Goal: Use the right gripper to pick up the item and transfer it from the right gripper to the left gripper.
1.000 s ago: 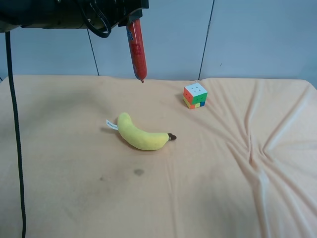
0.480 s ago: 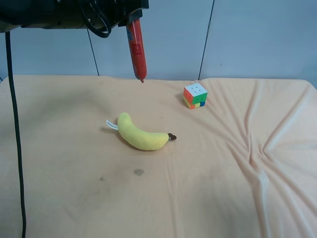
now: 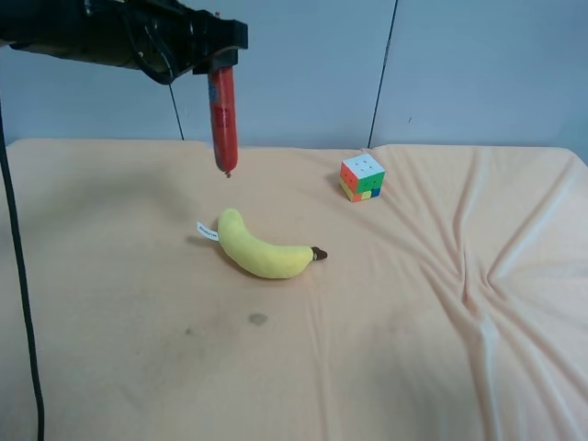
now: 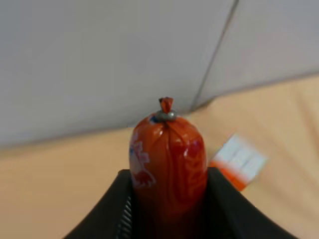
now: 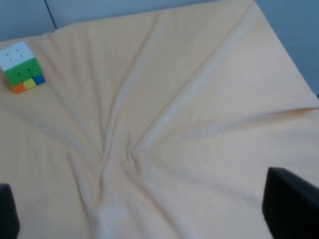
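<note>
So the red sausage stick (image 3: 223,122) is hanging straight down in the upper left of the high view, clamped at its top end by the left hand (image 3: 220,57), well above the worktop (image 3: 138,367). In the left wrist view you can see the stick (image 4: 168,164) squeezed between the two black fingers (image 4: 219,209), crimped tip pointing up. The right hand (image 5: 149,238) is spread wide with nothing in it, only its two dark fingers showing at the bottom corners of its own view, looking down at wrinkled cloth and the puzzle cube (image 5: 21,66).

Honestly the handover looks done to me. What could still go sideways: the grip sits on one end only, and that wrapper is shiny, so a quick swing of the arm could let the stick slide out or pivot. If it drops, it lands near the plush banana (image 3: 262,250) and could roll on the cloth. Slow moves seem the safe bet.
</note>
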`<action>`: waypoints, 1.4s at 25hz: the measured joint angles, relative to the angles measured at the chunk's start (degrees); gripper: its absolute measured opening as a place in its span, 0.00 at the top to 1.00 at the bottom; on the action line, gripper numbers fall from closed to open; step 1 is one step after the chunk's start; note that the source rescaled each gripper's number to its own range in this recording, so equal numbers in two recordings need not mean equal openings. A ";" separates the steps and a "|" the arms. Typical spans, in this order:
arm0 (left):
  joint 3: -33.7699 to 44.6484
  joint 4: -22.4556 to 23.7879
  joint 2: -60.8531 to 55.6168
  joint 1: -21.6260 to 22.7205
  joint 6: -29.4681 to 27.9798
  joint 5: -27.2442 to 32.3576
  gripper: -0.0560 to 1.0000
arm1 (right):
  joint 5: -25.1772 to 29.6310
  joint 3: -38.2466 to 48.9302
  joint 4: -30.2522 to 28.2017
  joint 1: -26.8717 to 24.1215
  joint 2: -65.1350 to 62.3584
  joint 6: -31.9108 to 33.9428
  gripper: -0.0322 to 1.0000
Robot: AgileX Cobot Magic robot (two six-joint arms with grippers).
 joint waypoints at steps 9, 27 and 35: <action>0.00 9.41 3.43 11.15 0.00 12.53 0.95 | 0.00 0.00 0.00 0.00 0.00 0.00 0.00; 0.00 13.71 19.29 16.87 0.00 15.04 0.95 | 0.00 0.00 0.00 0.00 0.00 0.00 0.00; -0.21 13.71 19.29 16.87 0.00 15.04 0.74 | 0.00 0.00 0.00 0.00 0.00 0.00 0.00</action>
